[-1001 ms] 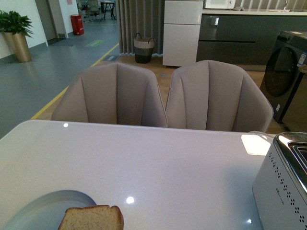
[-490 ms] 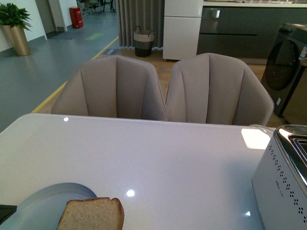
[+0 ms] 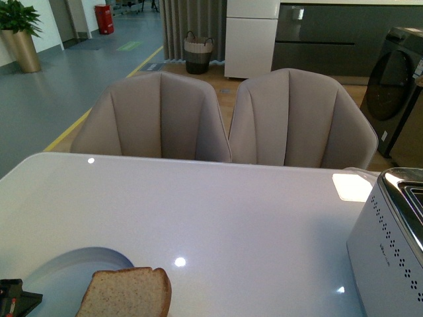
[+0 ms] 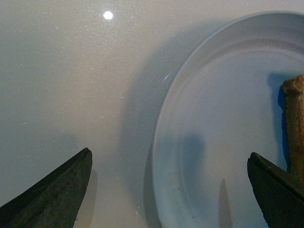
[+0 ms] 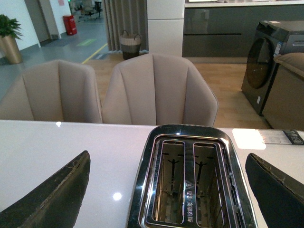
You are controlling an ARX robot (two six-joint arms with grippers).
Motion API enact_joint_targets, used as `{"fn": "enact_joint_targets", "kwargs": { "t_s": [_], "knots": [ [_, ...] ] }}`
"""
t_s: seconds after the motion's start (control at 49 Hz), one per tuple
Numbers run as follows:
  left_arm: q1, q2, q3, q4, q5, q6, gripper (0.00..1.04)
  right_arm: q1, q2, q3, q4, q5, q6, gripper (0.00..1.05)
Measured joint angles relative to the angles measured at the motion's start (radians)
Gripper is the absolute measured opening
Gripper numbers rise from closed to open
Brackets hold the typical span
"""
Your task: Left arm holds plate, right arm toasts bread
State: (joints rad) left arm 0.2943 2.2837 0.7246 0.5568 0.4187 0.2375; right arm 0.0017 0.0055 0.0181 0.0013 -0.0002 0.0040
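Note:
The pale blue-grey plate (image 3: pixel 63 274) lies at the table's near left corner, and the tan bread (image 3: pixel 127 295) slice rests on its right part. A black tip of my left gripper (image 3: pixel 16 297) shows just left of the plate. In the left wrist view, my left gripper (image 4: pixel 169 153) stands open over the plate (image 4: pixel 223 109) rim, with nothing between its fingers; the bread (image 4: pixel 294 123) crust shows at the edge. My right gripper (image 5: pixel 167 154) hangs open above the toaster (image 5: pixel 188 183), whose two slots are empty.
The steel toaster (image 3: pixel 390 254) stands at the table's right edge. Two beige chairs (image 3: pixel 158 119) (image 3: pixel 301 122) sit behind the white table (image 3: pixel 218 218). A washing machine (image 3: pixel 396 86) and cabinets stand further back.
The front view has tipped down a little, showing more of the plate and bread. My left gripper's black tip has come into view beside the plate.

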Motion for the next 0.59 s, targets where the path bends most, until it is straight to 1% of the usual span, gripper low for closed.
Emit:
{"fn": "enact_joint_targets", "kwargs": {
  "t_s": [0.592],
  "knots": [
    [-0.011,0.04,0.031,-0.034,-0.003,-0.035,0.98,0.0,0.0,0.0,0.0,0.0,0.0,0.96]
  ]
}}
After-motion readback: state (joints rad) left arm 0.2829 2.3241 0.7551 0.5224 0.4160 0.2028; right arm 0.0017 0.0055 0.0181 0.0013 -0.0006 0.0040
